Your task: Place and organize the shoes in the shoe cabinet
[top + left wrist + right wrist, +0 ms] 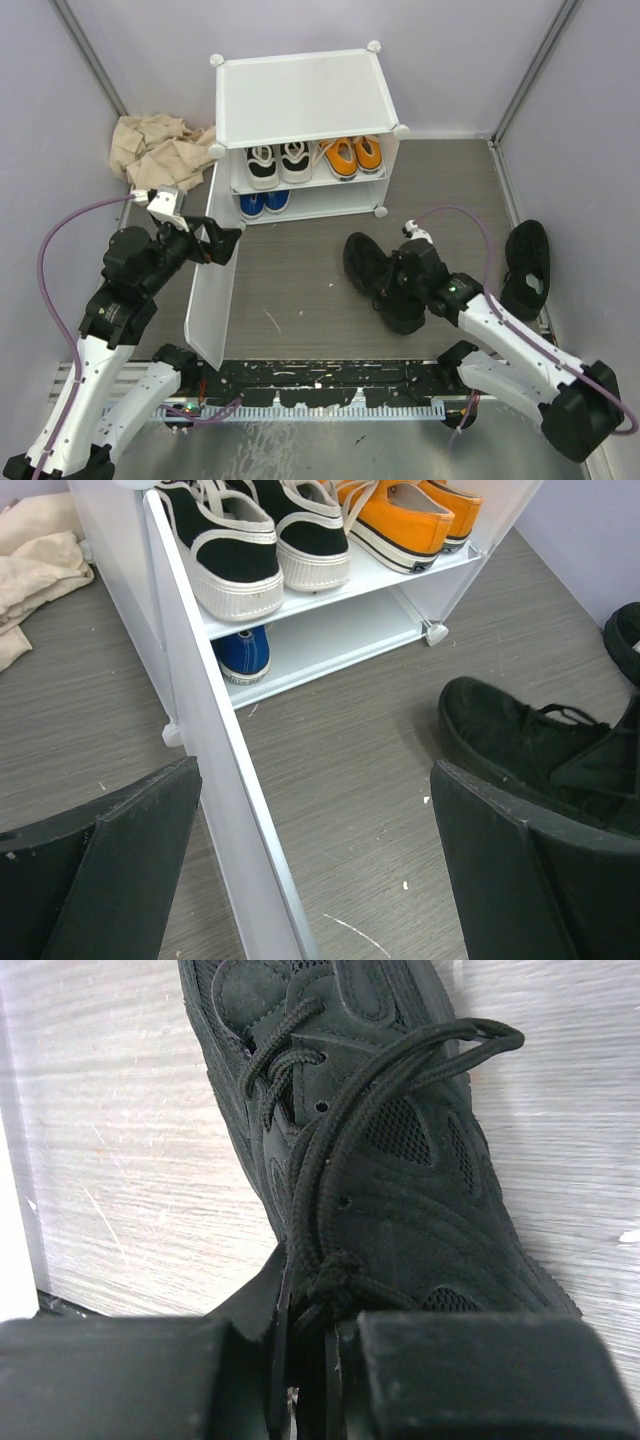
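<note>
The white shoe cabinet (pixel 300 95) stands at the back, its door (pixel 212 290) swung open toward the front left. White-and-black shoes (pixel 277 162) and orange shoes (pixel 352 155) sit on the upper shelf, blue shoes (pixel 264 203) on the lower one. My left gripper (pixel 225 243) is open, its jaws standing on either side of the door's edge (pixel 215 760). My right gripper (pixel 405 285) is shut on the laces of a black shoe (pixel 372 270) on the floor; the laces show in the right wrist view (pixel 330 1210). A second black shoe (pixel 527 262) lies at the far right.
A crumpled beige cloth (pixel 160 148) lies left of the cabinet, against the back wall. Grey walls enclose the wooden floor (pixel 300 280) on three sides. A black cable rail (pixel 330 385) runs along the near edge between the arm bases.
</note>
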`<state>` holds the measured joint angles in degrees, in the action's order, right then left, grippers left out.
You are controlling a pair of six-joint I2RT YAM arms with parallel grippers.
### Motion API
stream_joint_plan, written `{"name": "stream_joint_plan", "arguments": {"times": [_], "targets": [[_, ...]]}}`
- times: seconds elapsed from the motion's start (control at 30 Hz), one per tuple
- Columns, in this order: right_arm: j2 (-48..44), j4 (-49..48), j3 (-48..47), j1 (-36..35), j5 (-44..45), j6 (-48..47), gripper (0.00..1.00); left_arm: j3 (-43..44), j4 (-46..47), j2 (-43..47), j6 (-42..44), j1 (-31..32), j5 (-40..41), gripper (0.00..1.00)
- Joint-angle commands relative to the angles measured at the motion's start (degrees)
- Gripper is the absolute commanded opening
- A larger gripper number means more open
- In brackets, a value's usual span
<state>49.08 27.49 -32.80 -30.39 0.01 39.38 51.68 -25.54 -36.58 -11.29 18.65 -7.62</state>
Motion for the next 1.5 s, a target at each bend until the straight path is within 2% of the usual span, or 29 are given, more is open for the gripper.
{"name": "stream_joint_plan", "arguments": {"times": [0.0, 0.07, 0.1, 0.17, 0.23, 0.37, 0.43, 0.47, 0.5, 0.53, 0.57, 0.67, 0.83, 0.9, 0.97, 1.07, 1.17, 1.27, 1.37, 1.47], "targets": [[8.14, -12.74, -5.28, -8.84, 6.52, 7.04, 0.01, -2.93, -9.24, -2.42, 2.85, -0.27, 3.47, 0.98], [14.41, -17.66, -6.69, -11.90, 7.23, 7.95, 0.02, -2.95, -9.21, -2.63, 2.85, -0.24, 3.51, 0.98], [17.31, -19.94, -7.45, -13.02, 7.80, 8.19, 0.05, -2.94, -9.24, -2.67, 2.93, -0.21, 3.46, 0.98], [22.76, -22.77, -9.62, -14.00, 8.10, 7.90, 0.20, -2.86, -9.31, -2.81, 2.96, -0.28, 3.55, 0.98], [27.03, -23.06, -12.76, -14.08, 7.57, 5.91, 0.28, -2.92, -9.35, -2.73, 3.04, -0.28, 3.65, 0.98], [29.90, -15.13, -18.91, -14.57, 9.42, 0.18, 0.58, -3.00, -9.35, -2.30, 3.09, -0.22, 3.54, 0.98], [28.34, -10.89, -19.03, -14.60, 11.09, -2.10, 0.71, -3.03, -9.37, -2.12, 2.99, -0.24, 3.31, 0.98], [27.22, -8.39, -18.87, -14.63, 11.76, -3.05, 0.83, -2.97, -9.37, -2.03, 2.97, -0.28, 3.20, 0.98], [25.83, -6.06, -18.55, -14.64, 11.92, -3.91, 0.87, -2.91, -9.40, -1.97, 2.97, -0.21, 3.16, 0.98], [24.41, -3.50, -18.20, -14.57, 11.86, -4.45, 0.97, -2.88, -9.45, -1.90, 3.01, -0.25, 3.05, 0.98], [22.84, -1.41, -17.72, -14.58, 11.89, -4.85, 1.00, -2.82, -9.44, -1.72, 2.90, -0.28, 2.93, 0.98], [17.01, 4.98, -16.51, -14.63, 13.51, -4.84, 1.00, -2.94, -9.35, -1.33, 2.77, -0.21, 2.66, 0.98], [5.41, 17.77, -17.54, -13.50, 34.25, -0.79, 1.00, -2.75, -9.31, -0.98, 2.51, -0.29, 1.53, 0.98], [4.81, 22.24, -20.17, -9.64, 40.43, -2.19, 1.00, -2.65, -9.18, -0.60, 2.48, -0.24, 1.42, 0.98], [6.82, 24.74, -22.59, -1.43, 43.25, -5.86, 1.00, -2.71, -9.09, -0.08, 2.44, -0.26, 1.43, 0.98], [9.27, 22.33, -23.94, 15.18, 40.29, -11.68, 1.00, -2.97, -8.81, 0.65, 2.03, -0.28, 0.31, 0.98], [11.56, 16.33, -24.10, 27.15, 38.31, -15.99, 1.00, -3.08, -8.19, 1.22, 1.60, -0.28, -1.10, 0.98], [17.13, 14.48, -26.74, 39.19, 33.28, -17.58, 1.00, -2.75, -7.72, 0.65, 1.17, -0.29, -2.29, 0.98], [21.52, 14.27, -28.69, 45.33, 29.32, -16.33, 1.00, -2.38, -7.53, 0.14, 0.74, -0.26, -3.67, 0.98], [23.03, 13.48, -29.03, 46.24, 31.72, -15.82, 1.00, -2.74, -7.30, 0.75, 0.43, -0.21, -4.31, 0.98]]}}
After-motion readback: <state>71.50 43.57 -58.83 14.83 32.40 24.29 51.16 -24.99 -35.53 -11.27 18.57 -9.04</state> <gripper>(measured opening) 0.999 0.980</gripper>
